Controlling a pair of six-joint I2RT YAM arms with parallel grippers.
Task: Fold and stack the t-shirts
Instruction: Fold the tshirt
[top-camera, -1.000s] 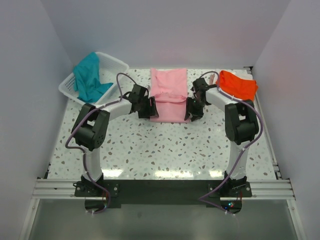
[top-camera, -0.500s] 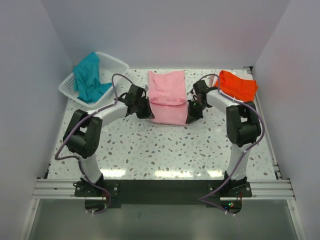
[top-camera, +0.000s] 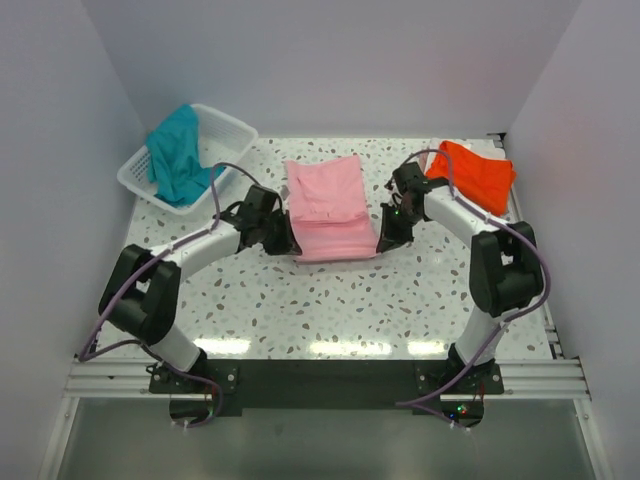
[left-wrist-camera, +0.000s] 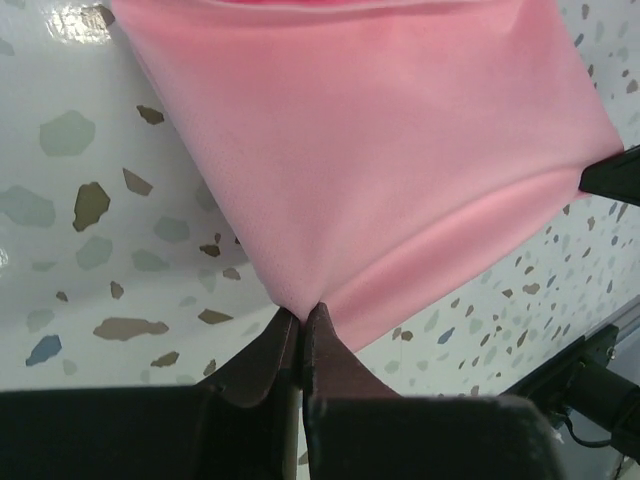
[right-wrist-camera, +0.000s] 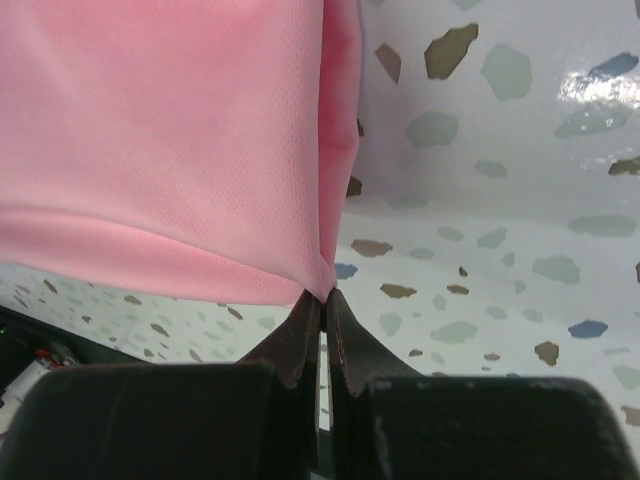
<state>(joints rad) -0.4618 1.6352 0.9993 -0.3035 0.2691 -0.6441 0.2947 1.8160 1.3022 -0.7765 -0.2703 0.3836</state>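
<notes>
Top cam: seeing pink shirt (top-camera: 325, 205) mid tabletop (top-camera: 330, 300), folded to a rough rectangle, long side running 12 to 6. Upper layer shorter than the lower, w/ a band of the lower layer showing along the 6 o'clock edge.

Pinching its 7 o'clock corner w/ L tool (top-camera: 291, 241), pressed together on the cloth. Same at the 5 o'clock corner w/ R tool (top-camera: 384, 237), also pressed together on cloth. Both arms reaching in from the sides, elbows out, wrists low by the tabletop. The corners are lifted off the surface.

L wrist cam: fingertips (left-wrist-camera: 268, 352) closed tight w/ only the cloth corner between. Shirt fanning out from the pinch toward 12 to 2, fairly taut, w/ a soft crease running toward 3. Speckled tabletop at 9. Black bit at the 3 o'clock frame edge, likely the other tool, can't confirm.

R wrist cam: same story, fingertips (right-wrist-camera: 345, 322) shut on the corner. Cloth spreading toward 10 to 12, w/ a rolled fold edge running up to 12. Bare tabletop from 1 to 4.

Elsewhere on top cam: orange shirt (top-camera: 477, 170) at 2 o'clock of the tabletop, folded, well apart from the pink one, just beyond the R arm. Teal shirt (top-camera: 178, 160) at 10 o'clock, bunched in a white basket (top-camera: 232, 127) and hanging over its far left rim. Neither touched by a tool.
</notes>
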